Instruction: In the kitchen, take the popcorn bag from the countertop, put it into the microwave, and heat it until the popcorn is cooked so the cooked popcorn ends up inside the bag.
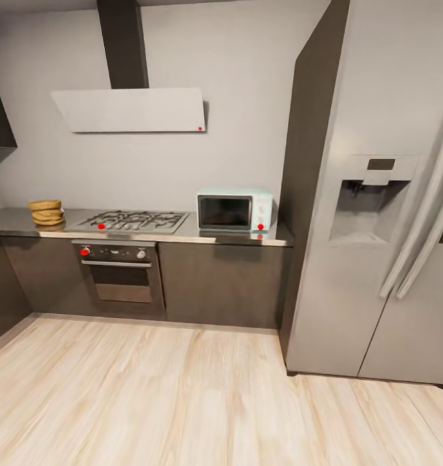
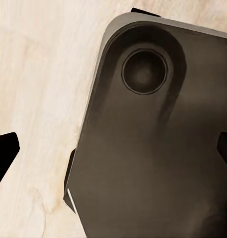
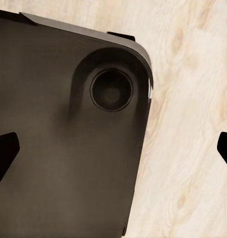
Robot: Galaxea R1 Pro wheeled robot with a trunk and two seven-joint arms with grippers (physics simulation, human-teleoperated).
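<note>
The tan popcorn bag (image 1: 46, 213) stands on the far left of the grey countertop (image 1: 182, 237), to the left of the hob. The mint-blue microwave (image 1: 234, 210) sits at the countertop's right end beside the fridge, its dark door closed and a red dot on its side panel. No popcorn kernels can be made out. In the left wrist view my left gripper (image 2: 115, 148) is open, fingertips (image 2: 6, 148) wide apart, hanging over my dark base (image 2: 153, 188) and the floor. In the right wrist view my right gripper (image 3: 116, 148) is open in the same way, nothing between its fingers.
A gas hob (image 1: 132, 221) lies between bag and microwave, with a black built-in oven (image 1: 121, 272) below and a range hood (image 1: 130, 110) above. A tall grey fridge (image 1: 376, 226) stands at the right. Wooden floor (image 1: 150, 388) stretches from me to the cabinets.
</note>
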